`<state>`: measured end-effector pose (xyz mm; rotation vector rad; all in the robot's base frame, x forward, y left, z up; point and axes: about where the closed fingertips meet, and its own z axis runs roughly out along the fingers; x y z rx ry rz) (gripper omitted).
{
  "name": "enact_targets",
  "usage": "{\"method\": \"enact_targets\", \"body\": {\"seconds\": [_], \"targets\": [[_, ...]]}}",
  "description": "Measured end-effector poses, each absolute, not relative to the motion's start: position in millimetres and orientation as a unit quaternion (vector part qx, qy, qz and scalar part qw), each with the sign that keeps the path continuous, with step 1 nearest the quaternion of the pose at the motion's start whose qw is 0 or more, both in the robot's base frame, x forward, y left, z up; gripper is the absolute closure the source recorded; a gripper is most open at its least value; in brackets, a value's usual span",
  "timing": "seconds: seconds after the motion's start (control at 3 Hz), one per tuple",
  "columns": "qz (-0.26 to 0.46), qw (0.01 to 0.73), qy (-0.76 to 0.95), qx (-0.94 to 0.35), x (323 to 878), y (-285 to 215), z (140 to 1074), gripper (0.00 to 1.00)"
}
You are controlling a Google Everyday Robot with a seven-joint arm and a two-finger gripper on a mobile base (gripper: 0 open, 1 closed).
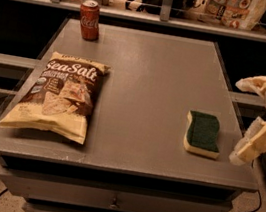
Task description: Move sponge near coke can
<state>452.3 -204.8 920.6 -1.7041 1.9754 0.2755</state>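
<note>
The sponge (pixel 203 134), dark green on top over pale yellow foam, lies flat near the right front of the grey table (pixel 152 81). The red coke can (pixel 89 19) stands upright at the table's far left corner. My gripper (pixel 252 120) is at the right edge of the view, just right of the sponge and beside the table's right edge, apart from the sponge. Its pale fingers (pixel 259 142) are spread wide with nothing between them.
A tan "Sea Salt" chip bag (pixel 59 96) lies flat on the left front of the table. Drawers (pixel 112 201) sit under the tabletop. A railing and shelf with packaged goods (pixel 235 8) run behind the table. Cables lie on the floor at left.
</note>
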Motion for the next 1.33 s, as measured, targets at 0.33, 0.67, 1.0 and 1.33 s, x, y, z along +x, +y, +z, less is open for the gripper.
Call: {"method": "enact_targets", "body": {"seconds": [0.33, 0.67, 1.0, 1.33], "targets": [[0.120, 0.260, 0.719, -0.634, 462, -196, 895, 0.00], [0.130, 0.258, 0.712, -0.640, 468, -183, 870, 0.00], [0.127, 0.248, 0.712, -0.645, 474, -175, 847, 0.00], [0.130, 0.235, 0.719, -0.641, 478, -176, 828, 0.18]]}}
